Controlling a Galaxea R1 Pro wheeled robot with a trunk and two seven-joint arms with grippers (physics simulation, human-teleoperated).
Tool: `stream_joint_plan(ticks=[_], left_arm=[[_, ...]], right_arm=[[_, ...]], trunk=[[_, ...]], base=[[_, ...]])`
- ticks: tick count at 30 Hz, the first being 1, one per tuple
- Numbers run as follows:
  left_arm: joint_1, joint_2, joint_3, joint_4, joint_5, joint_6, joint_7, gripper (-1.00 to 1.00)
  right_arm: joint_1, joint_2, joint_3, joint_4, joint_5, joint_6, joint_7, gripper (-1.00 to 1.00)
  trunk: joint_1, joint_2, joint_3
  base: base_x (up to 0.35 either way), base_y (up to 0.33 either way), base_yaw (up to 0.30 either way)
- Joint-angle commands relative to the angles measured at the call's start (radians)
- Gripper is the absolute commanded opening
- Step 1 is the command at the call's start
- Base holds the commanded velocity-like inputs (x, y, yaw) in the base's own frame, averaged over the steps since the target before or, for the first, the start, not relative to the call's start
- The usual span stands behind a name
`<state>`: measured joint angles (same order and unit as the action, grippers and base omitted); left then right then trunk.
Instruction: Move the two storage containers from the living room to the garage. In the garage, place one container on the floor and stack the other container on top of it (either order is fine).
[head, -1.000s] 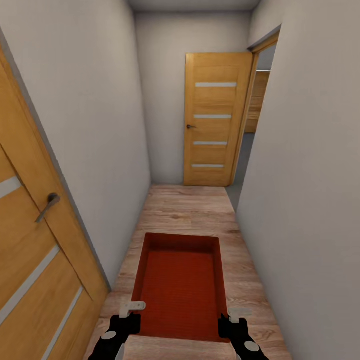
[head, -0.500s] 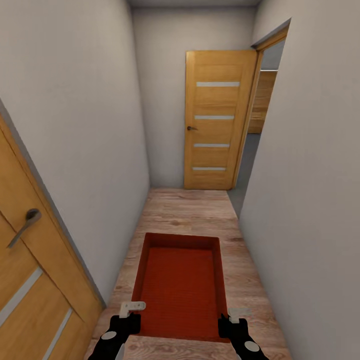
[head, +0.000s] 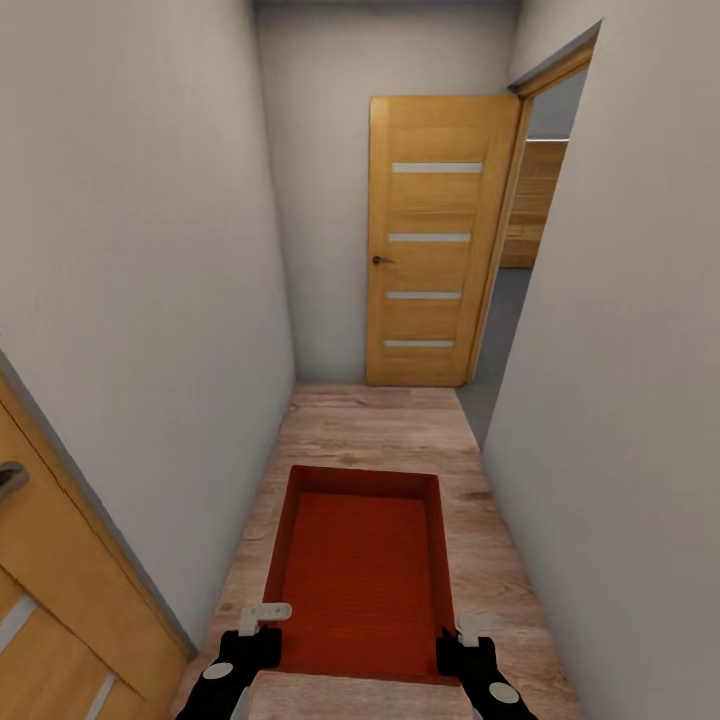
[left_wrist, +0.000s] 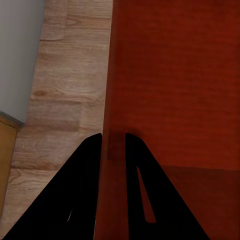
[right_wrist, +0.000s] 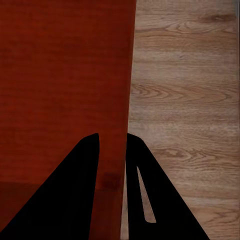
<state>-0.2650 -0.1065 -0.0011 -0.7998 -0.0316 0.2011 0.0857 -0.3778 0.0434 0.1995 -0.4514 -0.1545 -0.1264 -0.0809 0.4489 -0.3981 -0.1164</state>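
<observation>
I carry one storage container (head: 362, 570) out in front of me, level above the wood-plank floor (head: 385, 425) of a narrow corridor. My left pincer (head: 262, 620) is clamped on the container's left wall near its rear corner; in the left wrist view its fingers (left_wrist: 134, 160) straddle that thin wall, one inside and one outside. My right pincer (head: 470, 632) is closed the same way on the right wall, its fingers (right_wrist: 134, 155) pinching the rim from both sides. I see only one bin here, not two nested together.

The risks come from the tight passage. The white wall on my left (head: 150, 300) and the one on my right (head: 620, 400) sit close to the container's long sides, so a small drift of the base could scrape a corner and twist the bin out of my thin-edged grips. Both holds are at the rear, so the far end hangs unsupported and could sag or lever loose if I brake hard. Ahead, the open wooden door (head: 440, 240) stands beside a doorway on the right (head: 520, 270); turning through it too sharply may catch the container's front edge on the frame.
</observation>
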Motion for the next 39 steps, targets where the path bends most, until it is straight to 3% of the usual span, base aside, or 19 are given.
stream_joint_plan(ticks=[1, 7, 20, 39], left_arm=[[0.000, -0.058, -0.028, 0.001, 0.010, 0.018, -0.010, -1.00], [0.000, -0.058, -0.028, 0.001, 0.010, 0.018, -0.010, -1.00], [0.000, -0.058, -0.028, 0.001, 0.010, 0.018, -0.010, -1.00], [0.000, -0.058, -0.026, 0.001, 0.010, 0.018, -0.011, -1.00]], right_arm=[[-0.001, 0.000, 0.009, -0.002, -0.005, -0.006, -0.016, -1.00], [-0.001, 0.000, 0.009, -0.002, -0.005, -0.006, -0.016, -1.00], [-0.001, 0.000, 0.009, -0.002, -0.005, -0.006, -0.016, -1.00], [-0.001, 0.000, 0.009, -0.002, -0.005, -0.006, -0.016, -1.00]], trunk=[[0.001, -0.002, -0.002], [0.001, -0.002, -0.002], [0.001, -0.002, -0.002], [0.001, -0.002, -0.002]], base=[[0.329, 0.000, -0.194], [0.328, 0.013, -0.205], [0.286, 0.180, -0.015], [0.311, 0.009, -0.118]])
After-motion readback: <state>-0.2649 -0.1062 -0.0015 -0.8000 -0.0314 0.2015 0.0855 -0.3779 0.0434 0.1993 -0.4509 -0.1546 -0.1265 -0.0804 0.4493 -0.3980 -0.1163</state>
